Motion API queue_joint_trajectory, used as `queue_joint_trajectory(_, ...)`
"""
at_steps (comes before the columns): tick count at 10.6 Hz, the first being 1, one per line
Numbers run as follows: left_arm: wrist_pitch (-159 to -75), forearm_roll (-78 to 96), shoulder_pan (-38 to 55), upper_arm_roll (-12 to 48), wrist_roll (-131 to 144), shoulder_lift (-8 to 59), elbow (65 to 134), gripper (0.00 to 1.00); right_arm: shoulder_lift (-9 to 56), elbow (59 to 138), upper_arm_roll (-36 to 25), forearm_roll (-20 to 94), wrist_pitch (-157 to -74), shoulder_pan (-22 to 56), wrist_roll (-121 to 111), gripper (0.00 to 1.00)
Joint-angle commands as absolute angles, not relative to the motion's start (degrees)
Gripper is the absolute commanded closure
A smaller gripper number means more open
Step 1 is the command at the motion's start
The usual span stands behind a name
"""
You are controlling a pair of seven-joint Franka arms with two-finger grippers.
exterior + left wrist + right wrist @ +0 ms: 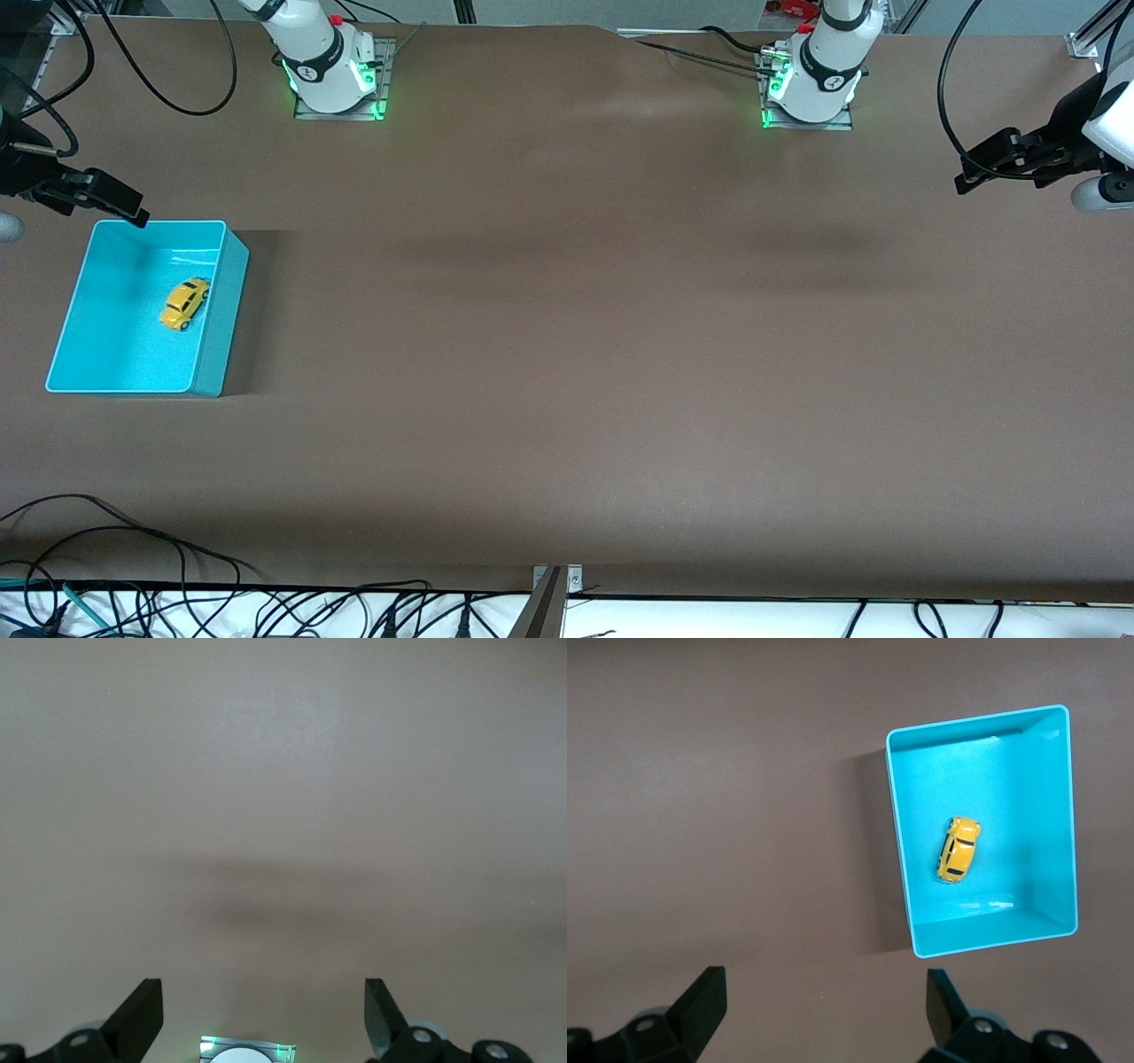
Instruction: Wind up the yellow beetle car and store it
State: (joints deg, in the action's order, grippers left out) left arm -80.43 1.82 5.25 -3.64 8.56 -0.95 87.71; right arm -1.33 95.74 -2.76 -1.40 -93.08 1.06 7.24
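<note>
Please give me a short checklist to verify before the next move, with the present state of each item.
1. Yellow beetle car inside the turquoise bin: ok.
2. Car upright on its wheels: ok.
3. Left gripper open, holding nothing, over bare table at the left arm's end: ok.
4. Right gripper open, holding nothing, beside the bin's rim: ok.
5. Car wound up: cannot tell.

The car [185, 302] looks like glossy yellow painted metal or plastic, smooth, with dark shiny windows. The bin [220, 319] is smooth turquoise plastic, its floor catching a pale glare. The counter [620, 354] wears a matt brown covering, faintly grained. The arm bases [332, 62] are glossy white plastic on metal plates.
</note>
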Motion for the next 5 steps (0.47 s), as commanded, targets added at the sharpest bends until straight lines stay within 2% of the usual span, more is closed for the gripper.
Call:
queue_joint_trajectory(1, -79.4, 2.8, 5.5, -4.0, 9.3, -0.3, 86.0, 0.00, -2.7, 96.4, -2.8, -1.7, -92.4, 1.2, 6.4, 0.00)
queue_joint_trajectory(5, -79.4, 2.8, 5.5, -4.0, 9.3, -0.3, 86.0, 0.00, -3.3, 96.4, -2.7, -1.5, -92.4, 1.2, 3.6, 0.00)
